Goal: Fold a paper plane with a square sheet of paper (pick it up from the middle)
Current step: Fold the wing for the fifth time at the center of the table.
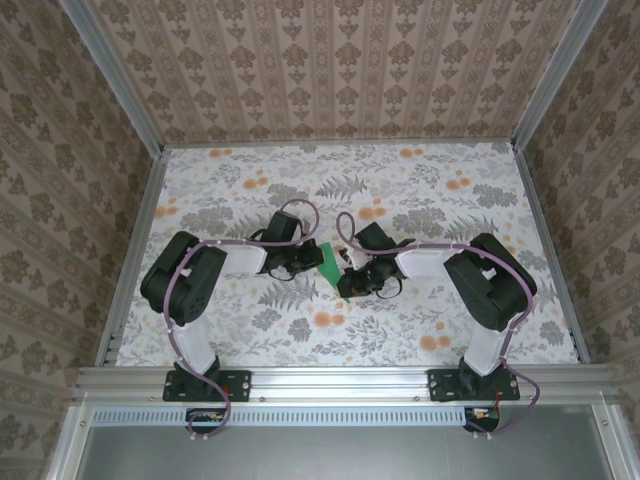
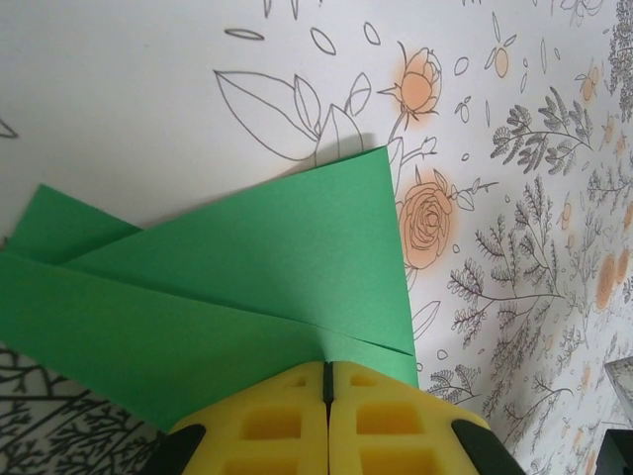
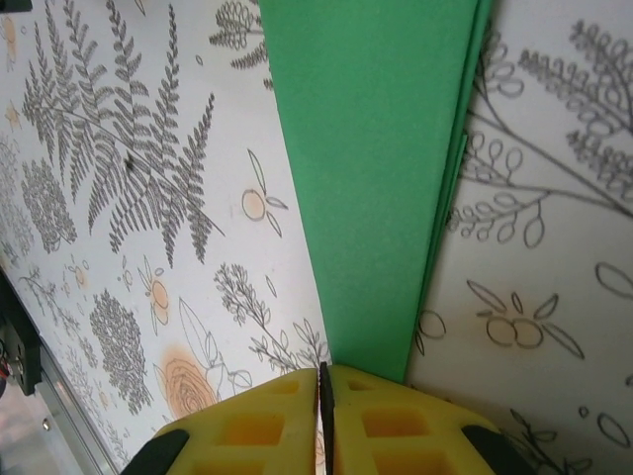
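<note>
My left gripper [image 2: 326,371] and right gripper [image 3: 323,371] clamp the half-folded paper plane [image 2: 247,267] between them — steadying it, I judge, for creasing.

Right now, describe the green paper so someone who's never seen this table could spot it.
Look at the middle of the floral table, where the left arm and right arm meet. Between them is the green paper, folded into layered flaps. It is the only plain bright green thing there.
</note>
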Controlling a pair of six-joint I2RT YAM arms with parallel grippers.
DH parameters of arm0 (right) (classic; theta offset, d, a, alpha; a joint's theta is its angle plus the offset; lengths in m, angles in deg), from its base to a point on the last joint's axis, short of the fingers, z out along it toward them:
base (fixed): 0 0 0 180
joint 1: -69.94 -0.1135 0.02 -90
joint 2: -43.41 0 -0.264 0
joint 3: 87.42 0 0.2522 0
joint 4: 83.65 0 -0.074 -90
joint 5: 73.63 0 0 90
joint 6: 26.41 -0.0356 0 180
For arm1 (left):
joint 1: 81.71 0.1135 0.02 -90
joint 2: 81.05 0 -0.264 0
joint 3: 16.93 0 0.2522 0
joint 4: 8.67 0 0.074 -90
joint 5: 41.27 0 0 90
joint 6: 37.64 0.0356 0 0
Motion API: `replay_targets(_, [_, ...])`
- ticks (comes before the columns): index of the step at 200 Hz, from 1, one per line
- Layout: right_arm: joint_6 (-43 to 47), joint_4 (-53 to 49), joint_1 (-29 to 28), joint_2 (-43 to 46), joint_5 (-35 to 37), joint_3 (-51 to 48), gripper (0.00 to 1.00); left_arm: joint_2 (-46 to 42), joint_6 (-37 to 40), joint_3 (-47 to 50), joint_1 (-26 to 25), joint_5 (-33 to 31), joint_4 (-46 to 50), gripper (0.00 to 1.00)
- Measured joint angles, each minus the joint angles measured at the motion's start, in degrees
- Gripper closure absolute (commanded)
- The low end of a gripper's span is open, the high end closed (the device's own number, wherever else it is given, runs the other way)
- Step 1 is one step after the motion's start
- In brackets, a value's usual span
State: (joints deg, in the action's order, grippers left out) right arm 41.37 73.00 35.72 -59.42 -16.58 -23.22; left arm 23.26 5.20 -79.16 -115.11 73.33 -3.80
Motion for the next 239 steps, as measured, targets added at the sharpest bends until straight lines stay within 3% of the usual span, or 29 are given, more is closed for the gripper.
replay_targets(188, [-1.62, -2.73, -0.44, 7.30, 2.12, -7.54, 0.89, 1.09, -2.12, -1.84, 0.46, 2.60, 2.64, 0.96])
replay_targets(218, [-2.56, -5.99, -0.72, 10.40, 3.89, -8.33, 0.82, 1.14, -1.03, -2.73, 0.44, 2.56, 4.02, 0.91])
replay_targets(239, [-3.61, -7.02, -0.81, 14.47, 6.25, -8.33, 0.70, 1.14, 0.90, -4.85, -0.15, 1.53, 7.61, 0.85])
